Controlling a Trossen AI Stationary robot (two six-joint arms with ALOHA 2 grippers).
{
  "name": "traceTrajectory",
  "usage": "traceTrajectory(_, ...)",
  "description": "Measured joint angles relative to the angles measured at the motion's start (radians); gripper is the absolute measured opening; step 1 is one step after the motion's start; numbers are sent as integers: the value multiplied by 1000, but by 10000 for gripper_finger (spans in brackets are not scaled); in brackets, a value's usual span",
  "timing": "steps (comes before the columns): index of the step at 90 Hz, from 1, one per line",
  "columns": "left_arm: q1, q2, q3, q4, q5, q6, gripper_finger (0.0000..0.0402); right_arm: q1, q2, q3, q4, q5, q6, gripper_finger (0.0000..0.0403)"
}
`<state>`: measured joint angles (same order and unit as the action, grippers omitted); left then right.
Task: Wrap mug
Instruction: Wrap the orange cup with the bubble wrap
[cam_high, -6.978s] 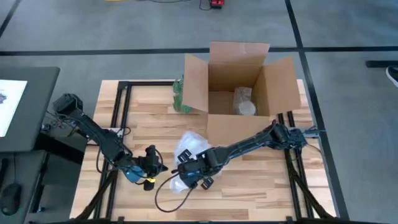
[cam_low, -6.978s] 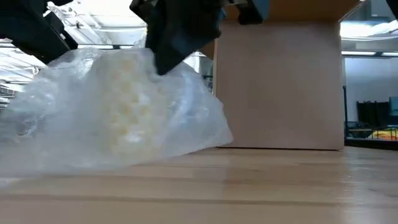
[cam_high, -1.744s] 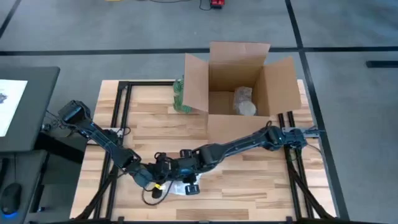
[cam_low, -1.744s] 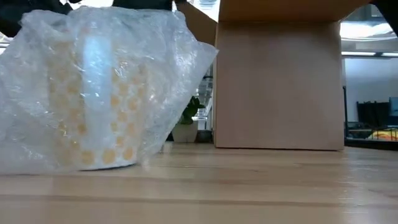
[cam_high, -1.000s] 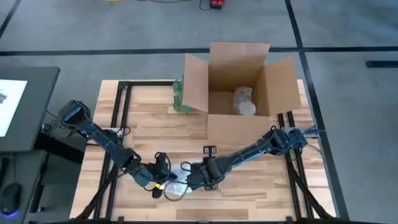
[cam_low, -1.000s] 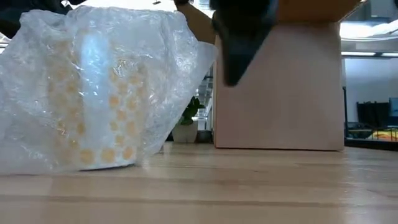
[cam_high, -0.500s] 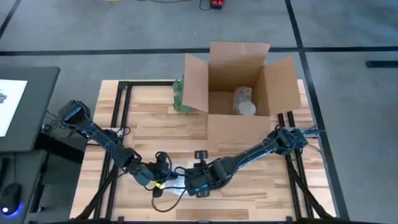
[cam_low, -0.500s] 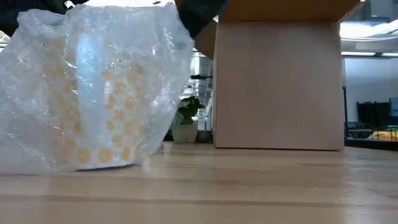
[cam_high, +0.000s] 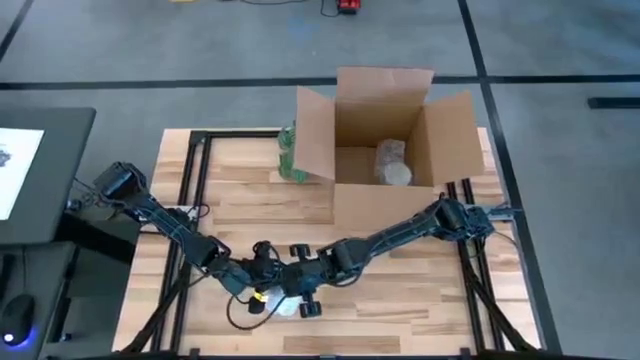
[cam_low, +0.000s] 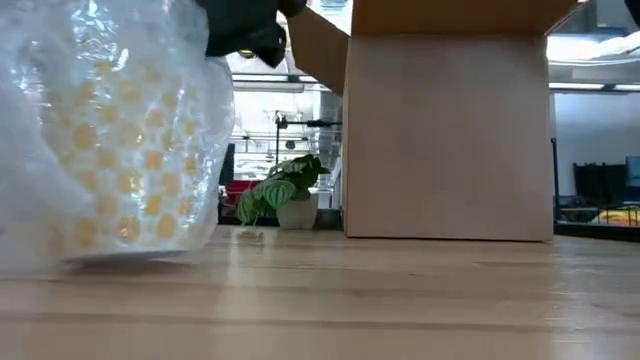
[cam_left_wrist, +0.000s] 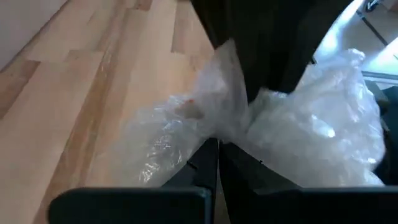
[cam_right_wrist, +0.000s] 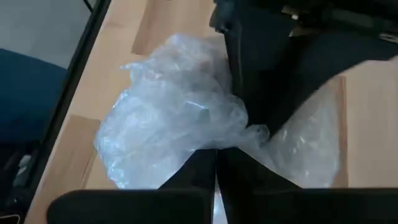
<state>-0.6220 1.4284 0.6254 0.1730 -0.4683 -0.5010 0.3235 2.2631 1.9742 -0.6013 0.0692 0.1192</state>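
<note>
High view puts both arms meeting at the near edge of the wooden slatted table (cam_high: 400, 290), tips almost nose to nose over one small bundle. The left gripper (cam_high: 262, 272) comes in from its own side and the right gripper (cam_high: 303, 283) reaches a long way across, so the bundle sits directly between the two of them.

The bundle is the mug (cam_low: 120, 170), wrapped in the clear bubble wrap sheet (cam_right_wrist: 174, 112). Through the plastic it looks like a pale cylinder with yellowish dots; I can't make out any blue mark on it from here. In the low view it stands on the table, maybe tipped a touch, hard to say.

Both wrist views show the same thing: each pair of dark fingers pressed together with a twisted bit of wrap pinched right at the tips. So each gripper is clamped on a fold of the bubble wrap, not on the mug itself. My guess is that's deliberate: pulling the loose ends from opposite sides keeps the sheet snug round the mug, so it doesn't spring open.

Well behind both grippers is the open brown cardboard box (cam_high: 385, 130) with another wrapped lump already inside, and a small green leafy plant (cam_high: 288, 152) beside its flap. Looks to me like the wrapping is nearly done and the box is where this goes next, though that's just my read.
</note>
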Motion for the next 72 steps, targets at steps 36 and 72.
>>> traceTrajectory(36,-37,-130,54,-122,56,49,0,17,4,-15,-47,-17,32,0)
traceTrajectory(72,-111,-183,86,-183,150,63,0,8,2,15,-73,-18,97,0)
